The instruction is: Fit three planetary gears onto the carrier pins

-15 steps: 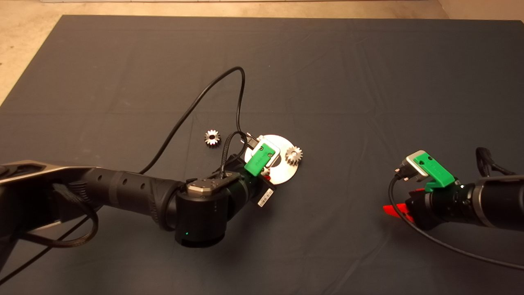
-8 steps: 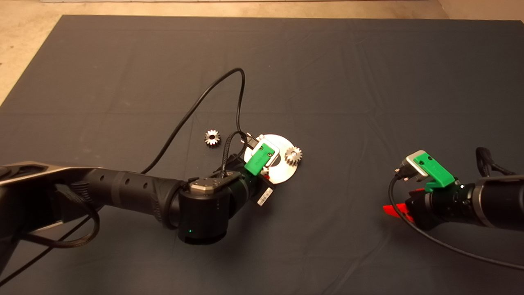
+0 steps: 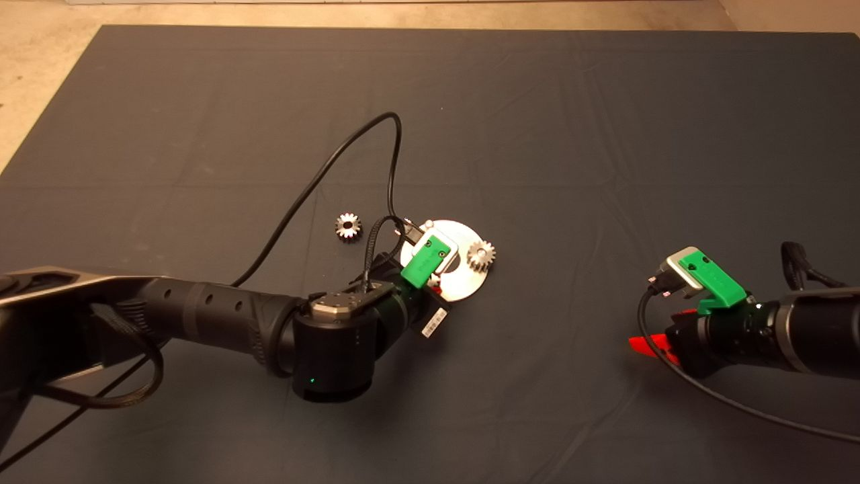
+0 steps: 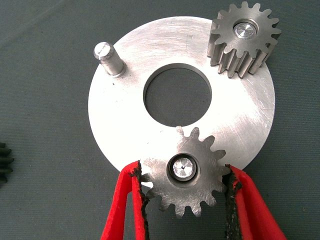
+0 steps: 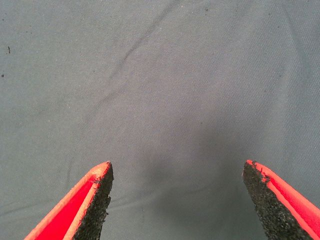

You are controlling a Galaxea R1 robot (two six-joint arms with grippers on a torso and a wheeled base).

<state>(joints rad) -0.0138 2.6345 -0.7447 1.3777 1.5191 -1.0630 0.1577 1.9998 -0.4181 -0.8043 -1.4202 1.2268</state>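
Dark mat (image 3: pixel 605 134) fills my feed. My left gripper (image 4: pixel 185 200) clamps a silvery toothed gear (image 4: pixel 184 171) just above a pin of the shiny round disc (image 4: pixel 125 125). My right gripper (image 5: pixel 177 195) waits spread wide, well apart.

Looks like robotics lab or test workshop: dark mat (image 3: pixel 605 121) spread over counter, two black robot arms, loose cable (image 3: pixel 322 168), bare beige floor (image 3: pixel 40 74) beyond.
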